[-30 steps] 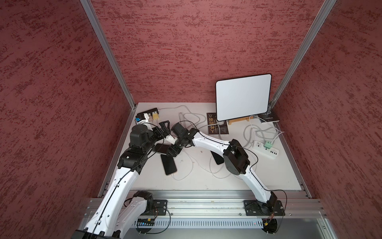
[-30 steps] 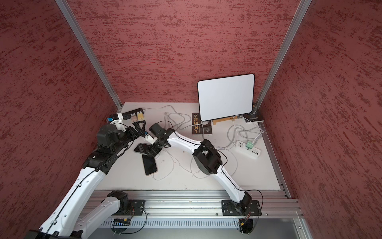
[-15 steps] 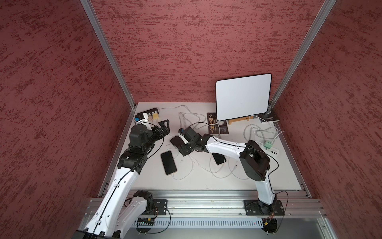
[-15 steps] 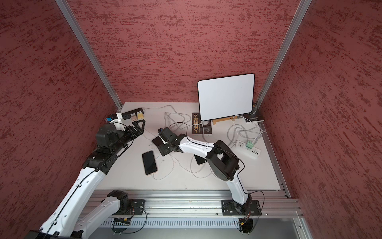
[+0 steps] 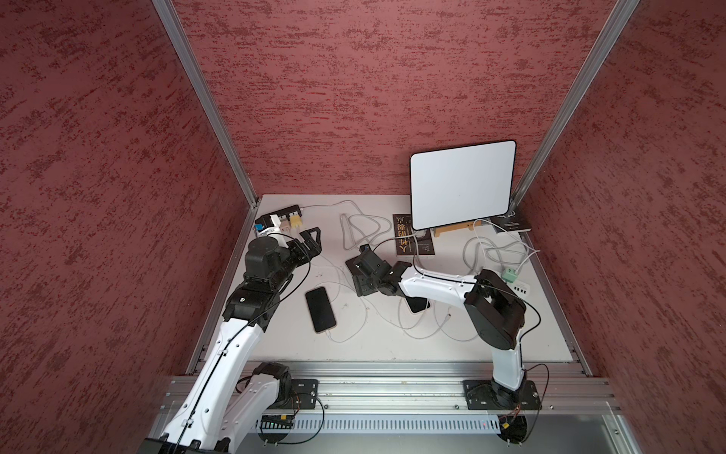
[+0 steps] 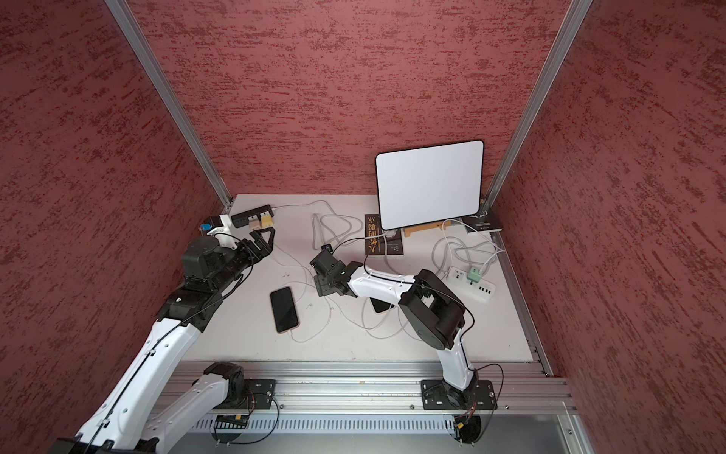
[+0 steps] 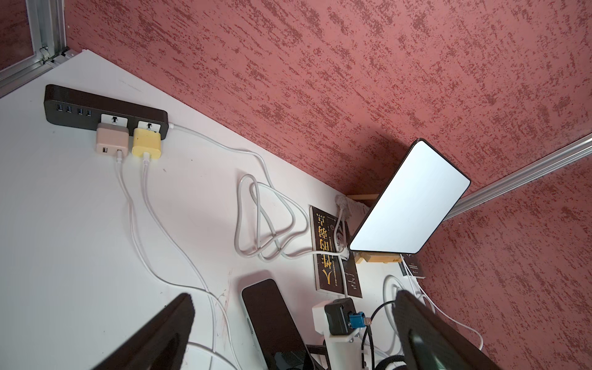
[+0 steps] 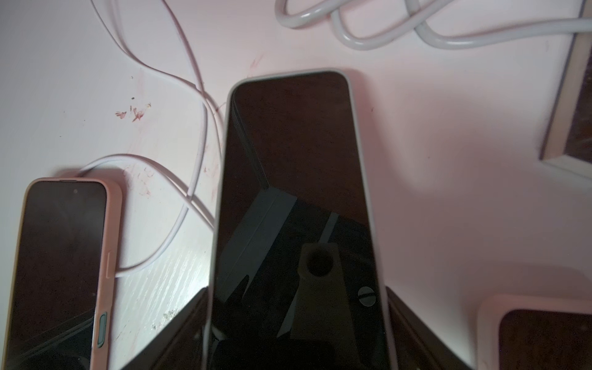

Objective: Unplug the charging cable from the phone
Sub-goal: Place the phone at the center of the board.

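- right gripper (image 5: 358, 277) is clamping a grey-cased phone (image 8: 294, 160) by its long sides around the middle of the bench (image 5: 283, 342), screen facing up
- can't tell if anything's sitting in its port, that end is hiding inside the grip
- left gripper (image 5: 314, 241) is hanging wide open and empty near the back left corner, by the black power strip (image 7: 105, 109)
- pink-cased phone (image 5: 320, 309) is lying flat between the held one and the front edge, thin white cable (image 5: 332, 338) trailing off its front end
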`<control>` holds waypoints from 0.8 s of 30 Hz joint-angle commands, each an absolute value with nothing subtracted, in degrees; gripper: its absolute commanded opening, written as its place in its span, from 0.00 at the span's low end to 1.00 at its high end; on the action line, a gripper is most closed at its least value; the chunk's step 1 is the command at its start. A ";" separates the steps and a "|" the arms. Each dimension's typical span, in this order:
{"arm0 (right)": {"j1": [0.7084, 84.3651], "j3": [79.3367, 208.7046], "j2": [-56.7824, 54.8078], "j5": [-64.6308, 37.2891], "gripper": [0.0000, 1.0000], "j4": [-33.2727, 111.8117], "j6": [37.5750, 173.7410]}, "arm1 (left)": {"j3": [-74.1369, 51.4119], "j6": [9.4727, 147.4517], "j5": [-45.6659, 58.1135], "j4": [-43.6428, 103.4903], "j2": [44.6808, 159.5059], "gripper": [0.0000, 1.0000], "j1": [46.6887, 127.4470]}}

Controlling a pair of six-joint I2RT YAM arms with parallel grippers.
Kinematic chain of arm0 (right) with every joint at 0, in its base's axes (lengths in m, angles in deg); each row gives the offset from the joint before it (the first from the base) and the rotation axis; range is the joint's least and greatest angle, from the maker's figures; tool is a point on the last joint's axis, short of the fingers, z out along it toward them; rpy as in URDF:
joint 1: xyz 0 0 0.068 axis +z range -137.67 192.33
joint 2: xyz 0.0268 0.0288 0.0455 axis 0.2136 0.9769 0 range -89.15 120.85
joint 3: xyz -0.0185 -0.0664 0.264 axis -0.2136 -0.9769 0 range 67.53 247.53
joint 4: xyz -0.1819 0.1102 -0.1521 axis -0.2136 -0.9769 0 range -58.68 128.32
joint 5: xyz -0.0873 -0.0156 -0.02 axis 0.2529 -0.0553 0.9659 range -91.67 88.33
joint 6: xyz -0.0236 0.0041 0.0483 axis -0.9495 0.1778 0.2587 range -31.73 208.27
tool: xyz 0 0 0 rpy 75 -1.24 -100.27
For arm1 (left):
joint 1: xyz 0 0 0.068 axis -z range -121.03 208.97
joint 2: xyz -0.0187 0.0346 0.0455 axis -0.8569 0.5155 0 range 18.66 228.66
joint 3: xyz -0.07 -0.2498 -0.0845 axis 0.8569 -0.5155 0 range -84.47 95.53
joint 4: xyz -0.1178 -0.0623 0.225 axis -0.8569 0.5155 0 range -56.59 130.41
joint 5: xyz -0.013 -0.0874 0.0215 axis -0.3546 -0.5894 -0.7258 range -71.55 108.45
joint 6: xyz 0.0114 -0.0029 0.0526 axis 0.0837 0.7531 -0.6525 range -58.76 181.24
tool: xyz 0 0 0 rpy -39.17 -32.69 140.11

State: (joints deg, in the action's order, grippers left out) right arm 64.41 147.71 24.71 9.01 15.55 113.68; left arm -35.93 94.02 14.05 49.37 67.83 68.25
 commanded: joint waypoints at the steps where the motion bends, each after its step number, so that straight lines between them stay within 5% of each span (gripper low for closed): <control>1: 64.81 149.63 25.68 11.27 0.39 15.45 114.43 | -36.78 94.50 13.90 48.35 67.29 1.00 67.68; 8: 64.81 151.60 28.09 10.68 0.47 12.99 113.39 | -36.83 94.55 14.39 48.85 66.41 1.00 67.58; 19: 64.79 152.99 27.69 10.46 0.96 9.80 113.29 | -36.39 95.63 16.80 52.15 66.43 1.00 67.58; 24: 64.80 152.79 25.80 10.46 0.99 8.61 113.23 | -35.57 95.93 18.60 55.53 66.67 1.00 67.60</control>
